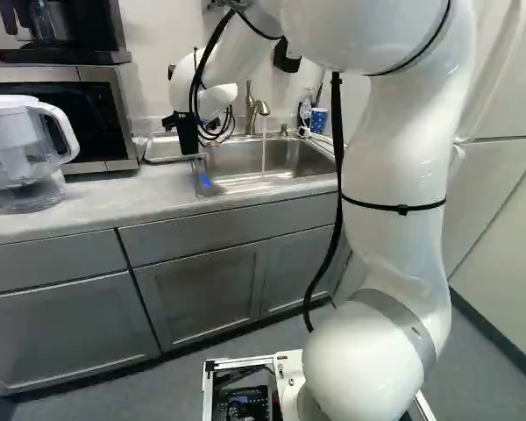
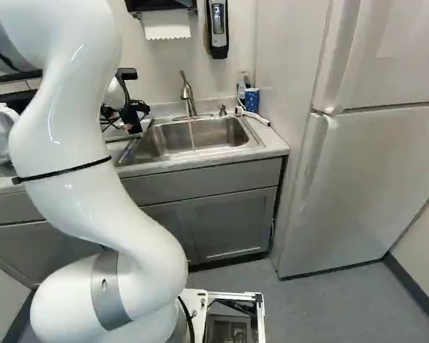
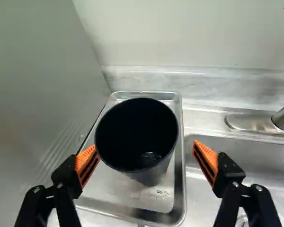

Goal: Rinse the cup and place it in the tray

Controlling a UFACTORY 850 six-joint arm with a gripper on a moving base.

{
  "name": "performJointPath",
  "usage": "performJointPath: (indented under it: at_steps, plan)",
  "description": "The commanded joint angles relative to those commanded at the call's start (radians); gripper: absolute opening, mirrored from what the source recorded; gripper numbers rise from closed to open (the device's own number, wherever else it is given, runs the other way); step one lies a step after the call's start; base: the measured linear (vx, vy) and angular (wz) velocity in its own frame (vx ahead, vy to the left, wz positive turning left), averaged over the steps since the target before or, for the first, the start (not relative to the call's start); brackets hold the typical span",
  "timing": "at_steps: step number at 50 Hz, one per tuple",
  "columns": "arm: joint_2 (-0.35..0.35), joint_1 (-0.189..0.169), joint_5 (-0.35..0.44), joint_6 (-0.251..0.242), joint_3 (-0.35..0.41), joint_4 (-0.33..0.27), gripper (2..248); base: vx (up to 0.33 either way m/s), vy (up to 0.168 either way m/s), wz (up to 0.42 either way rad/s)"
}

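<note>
Cup [image 3: 137, 137]: dark, standing mouth up inside the metal tray [image 3: 109, 189]; you can see a wet glint at its bottom and drops on the tray beside it.
End effector [image 3: 146, 152]: fingers spread wide, one on each side of the cup, gripping nothing.
Orange pads [image 3: 206, 158]: the one on the sink side stands clear of the cup; the other looks to be at or just beside the cup's wall, and you can't tell whether it touches.
Step in hand: by the wet tray, you are probably at the release after rinsing, with the placing as good as done.
Withdrawal: back straight out along the cup's axis, slowly, fingers kept wide; a sideways drift could drag or tip the cup with the nearer pad.
Centring: ease a touch away from the sink [image 2: 157, 143] first, so both pads have a gap before you lift.
Microwave [image 3: 42, 85]: its side rises close by the tray, so don't swing the outer finger that way.
Back wall [image 3: 189, 38]: just behind the tray; avoid pushing forward.
Faucet [image 1: 251, 110]: water runs into the sink; steer the wrist and cables around the spout.
Free room: best above the table [image 1: 96, 210] and back toward your base.
</note>
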Motion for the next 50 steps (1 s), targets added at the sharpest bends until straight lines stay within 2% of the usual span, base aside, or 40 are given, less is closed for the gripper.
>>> performJointPath:
  at_steps: [50]
  plan:
    - [0.068, 0.000, 0.000, 0.000, -0.030, 0.000, 247, 0.000, 0.000, 0.000]
